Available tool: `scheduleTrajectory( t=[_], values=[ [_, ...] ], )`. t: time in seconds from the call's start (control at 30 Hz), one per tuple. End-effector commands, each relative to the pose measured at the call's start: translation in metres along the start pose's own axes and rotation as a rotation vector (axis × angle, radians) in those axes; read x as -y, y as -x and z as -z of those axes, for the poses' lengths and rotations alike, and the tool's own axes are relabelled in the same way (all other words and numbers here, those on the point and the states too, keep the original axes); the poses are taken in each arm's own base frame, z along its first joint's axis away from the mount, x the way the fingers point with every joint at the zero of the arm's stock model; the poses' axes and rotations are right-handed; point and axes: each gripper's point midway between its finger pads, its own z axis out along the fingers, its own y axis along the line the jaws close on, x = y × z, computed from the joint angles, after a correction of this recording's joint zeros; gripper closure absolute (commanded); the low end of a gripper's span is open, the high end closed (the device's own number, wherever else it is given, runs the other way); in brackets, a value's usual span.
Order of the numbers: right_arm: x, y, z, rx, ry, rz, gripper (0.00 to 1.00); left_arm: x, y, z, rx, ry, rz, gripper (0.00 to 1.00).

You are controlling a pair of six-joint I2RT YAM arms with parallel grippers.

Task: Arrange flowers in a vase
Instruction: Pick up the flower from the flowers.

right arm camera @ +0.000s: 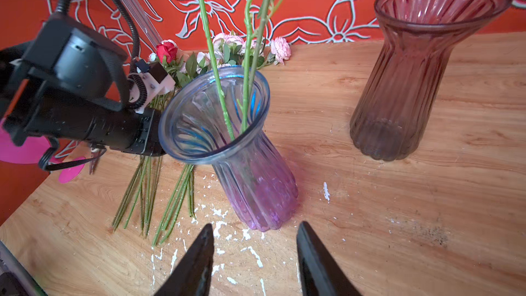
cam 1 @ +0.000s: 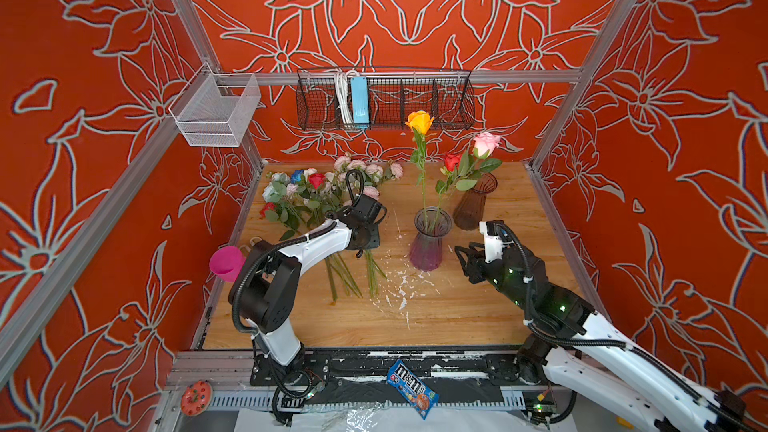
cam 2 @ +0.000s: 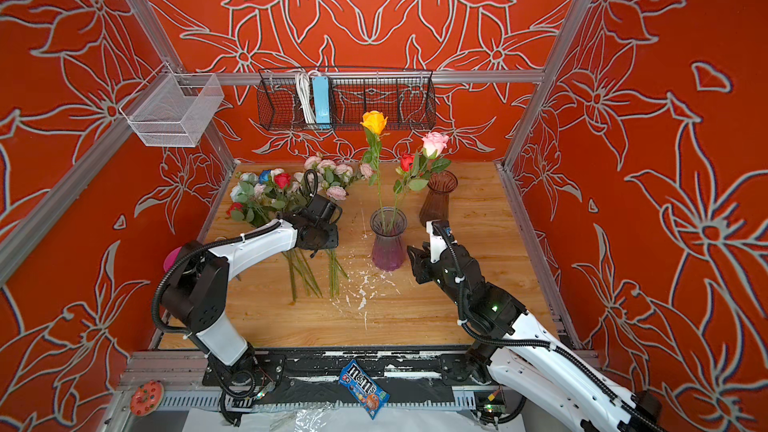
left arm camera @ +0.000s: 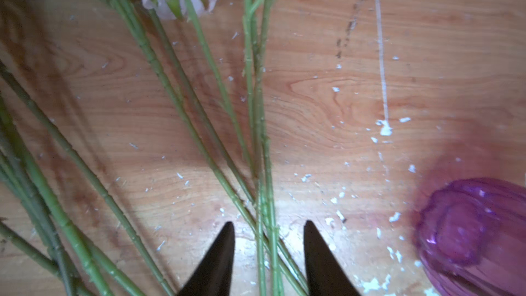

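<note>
We see a wood surface [cam 1: 457, 313] flecked w/ white chips [cam 1: 401, 284] nr its middle. On the back wall hangs a black wire basket [cam 1: 386, 105] w/ a blue power strip [cam 1: 359, 99]. A white mesh basket [cam 1: 216, 114] hangs over the far-left corner. A pink cup [cam 1: 226, 263] sits at the left edge, partly behind the left arm [cam 1: 316, 243]. A brown vase [cam 1: 473, 205] stands upright toward the far-right corner, just beyond the purple vase [cam 1: 430, 243], which is nr the centre.

The pile of flowers [cam 1: 307, 193] lies by the far-left corner w/ blooms toward the far edge: pink, white, red & blue heads, green leaves. In both top views the left arm's wrist covers the pile's mid part. In the purple vase stand an orange rose [cam 1: 419, 121], the tallest, & a pink rose [cam 1: 486, 144] and red rose [cam 1: 451, 161] leaning toward the right edge.

The left gripper [left arm camera: 269, 224] has its fingers apart & straddles a few green stems [left arm camera: 259, 138] lying flat, w/ gaps either side, so no pinch. The right gripper [right arm camera: 254, 229] is spread w/ nothing btwn its fingers, high above the table to the right of the purple vase.

Past the near edge, on the black rail [cam 1: 457, 363], lies a blue packet [cam 1: 411, 384] reading "m&m's".
</note>
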Motion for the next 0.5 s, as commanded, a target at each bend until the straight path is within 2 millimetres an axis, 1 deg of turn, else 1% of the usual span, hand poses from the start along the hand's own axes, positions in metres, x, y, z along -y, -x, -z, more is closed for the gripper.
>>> scheduleTrajectory(
  t=[0.0, 0.1, 0.17, 0.23, 0.37, 0.47],
  values=[
    [0.005, -0.005, 0.001, 0.005, -0.014, -0.030, 0.51, -0.013, 0.001, -0.008, -0.043, 0.016, 0.024, 0.63],
    [0.005, -0.009, -0.002, -0.002, -0.015, -0.022, 0.51, -0.012, 0.001, -0.018, -0.075, -0.046, 0.041, 0.65],
    [0.006, -0.011, -0.004, -0.010, -0.019, -0.011, 0.52, -0.004, 0.001, -0.022, -0.091, -0.111, 0.033, 0.65],
    [0.006, -0.012, -0.006, -0.016, -0.022, -0.001, 0.51, 0.004, 0.002, -0.020, -0.107, -0.151, 0.003, 0.65],
    [0.002, -0.016, -0.013, -0.030, -0.006, 0.005, 0.52, 0.005, 0.005, -0.020, -0.100, -0.149, 0.002, 0.65],
    [0.000, -0.019, -0.017, -0.045, 0.002, 0.007, 0.52, 0.000, 0.005, -0.026, -0.108, -0.118, 0.009, 0.67]
  ],
)
